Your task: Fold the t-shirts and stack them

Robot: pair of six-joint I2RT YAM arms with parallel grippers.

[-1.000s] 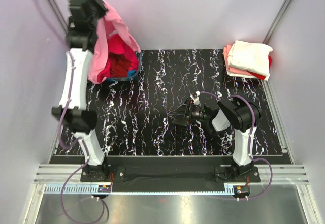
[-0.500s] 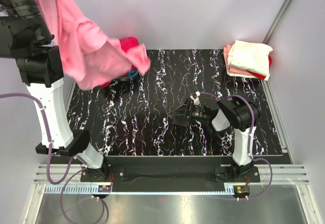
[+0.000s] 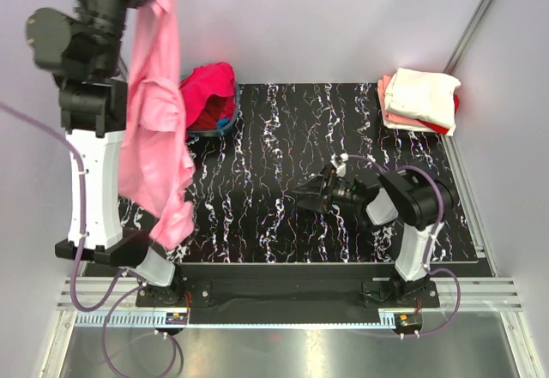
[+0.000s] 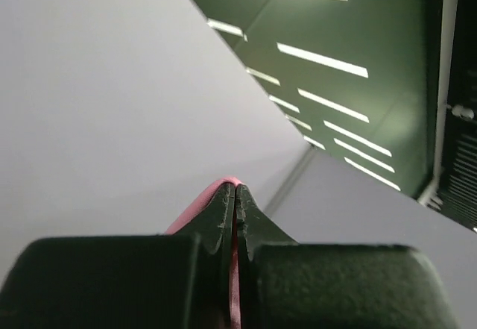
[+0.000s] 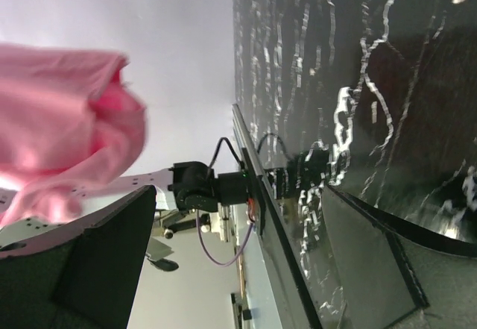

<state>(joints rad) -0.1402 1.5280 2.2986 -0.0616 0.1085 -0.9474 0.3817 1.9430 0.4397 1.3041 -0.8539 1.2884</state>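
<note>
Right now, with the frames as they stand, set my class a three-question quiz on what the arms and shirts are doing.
1. True or false: the left gripper is shut on the light pink t-shirt, which hangs down from it.
2. Which colour of shirt lies on top of the folded stack at the table's far right corner? A. red B. cream white C. bright blue
3. Fill in the gap: the right gripper holds nothing, and its jaws stand ____.

Key
1. True: pink cloth shows pinched between the closed fingers in the left wrist view.
2. B, the cream white t-shirt.
3. open
</note>
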